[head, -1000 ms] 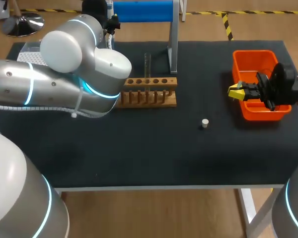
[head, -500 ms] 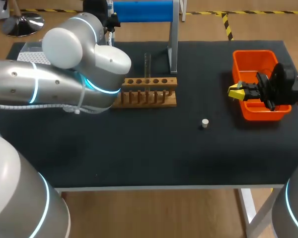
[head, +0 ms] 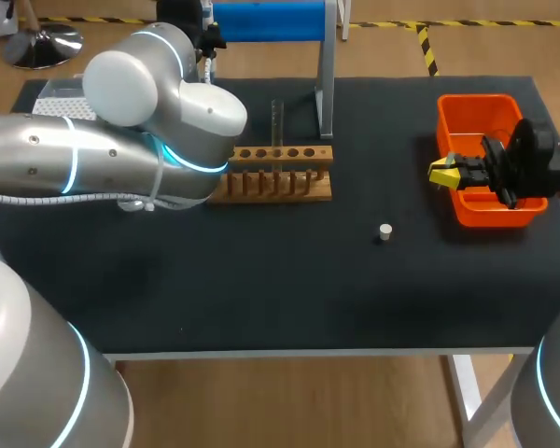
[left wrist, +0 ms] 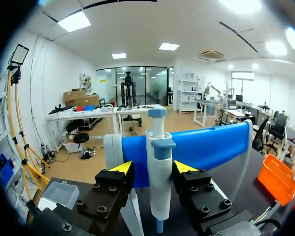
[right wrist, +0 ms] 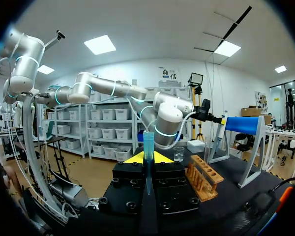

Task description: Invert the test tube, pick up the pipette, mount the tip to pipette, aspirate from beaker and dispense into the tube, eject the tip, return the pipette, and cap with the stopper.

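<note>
Left gripper (left wrist: 153, 168) straddles the pipette (left wrist: 160, 194), fingers apart; right gripper (right wrist: 147, 158) pinches the tip (right wrist: 148, 141). We judge the pipette light, rigid, slick: clamp its body.

Our left arm (head: 121, 159), left of the wooden rack (head: 280, 173), shows rounded silver-grey casing, glowing cyan rings and a thin white cable. Our right arm (head: 532, 157), right of the rack, ends in black. Our left pincer (left wrist: 153, 168) and right pincer (right wrist: 147, 158) carry black screwed blocks with yellow tips.
</note>
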